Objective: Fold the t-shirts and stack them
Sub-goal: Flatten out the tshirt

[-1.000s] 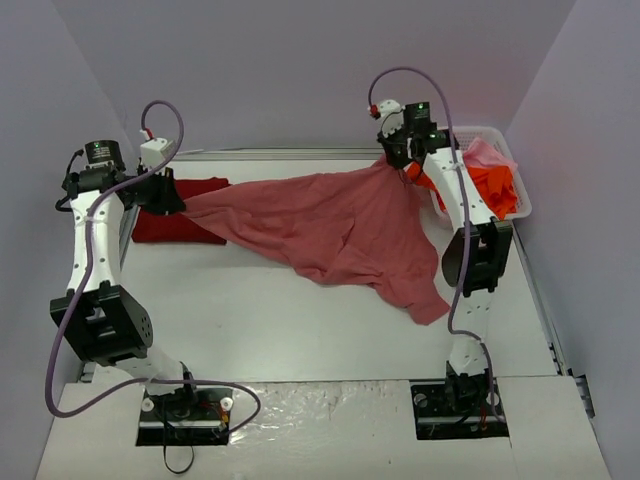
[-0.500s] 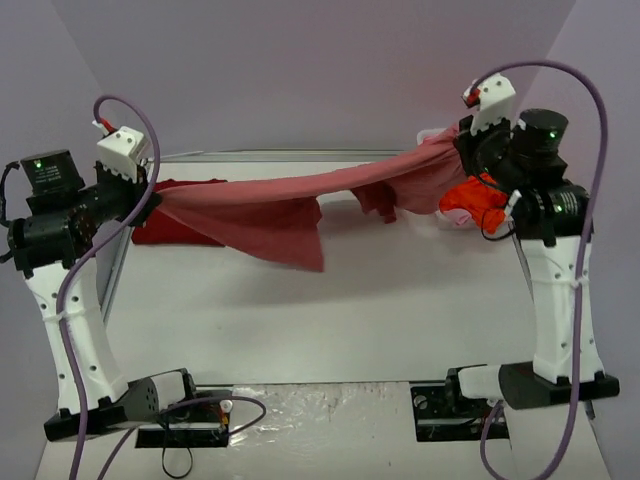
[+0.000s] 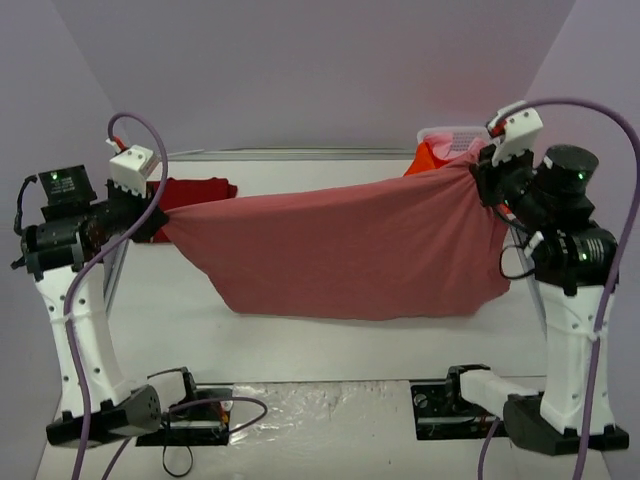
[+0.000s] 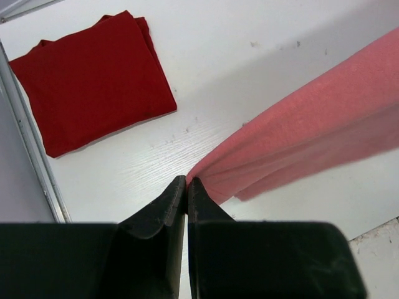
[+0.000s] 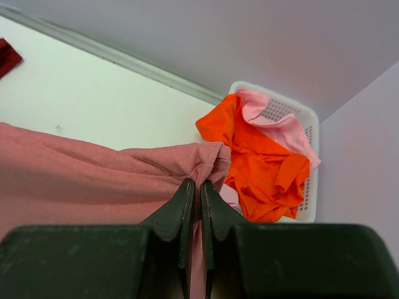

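Rose-red t-shirt (image 3: 350,255) between raised arms (image 3: 80,300)

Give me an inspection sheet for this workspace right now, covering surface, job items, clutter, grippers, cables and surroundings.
Surface: white table, faint scuffs, otherwise clean.
Job's things: rose-red t-shirt stretched between the two arms, hanging unfolded; dark crimson t-shirt folded flat at the far left; orange t-shirt and pink t-shirt crumpled in the white basket at the far right.
Clutter: nothing seen.
Grippers: left gripper shut on one end of the rose-red t-shirt; right gripper shut on the other end.
Cables: purple cables loop above each arm, clear of the cloth.
Surroundings: plain lavender walls on three sides.
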Tool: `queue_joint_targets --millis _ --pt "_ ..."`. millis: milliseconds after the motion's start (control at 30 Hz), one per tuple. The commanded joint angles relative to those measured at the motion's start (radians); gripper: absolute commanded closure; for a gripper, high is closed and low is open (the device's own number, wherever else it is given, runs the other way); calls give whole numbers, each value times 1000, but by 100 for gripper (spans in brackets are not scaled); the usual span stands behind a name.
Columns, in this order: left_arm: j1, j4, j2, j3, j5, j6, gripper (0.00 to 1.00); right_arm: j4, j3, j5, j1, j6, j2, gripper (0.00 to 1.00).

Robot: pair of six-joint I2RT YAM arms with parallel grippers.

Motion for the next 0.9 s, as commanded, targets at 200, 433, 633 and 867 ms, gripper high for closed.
queue_joint_targets --millis 200,433,633,867 --pt "-15 194 311 42 -87 -75 98 189 1 9 -14 -44 424 100" --pt "-103 237 584 269 -153 -147 98 193 290 -6 -19 -41 746 100" --pt "-179 113 733 743 -222 -190 98 163 648 5 -24 -7 838 100" --pt "-179 74 546 654 -214 -141 98 168 466 -48 -28 -1 569 100"
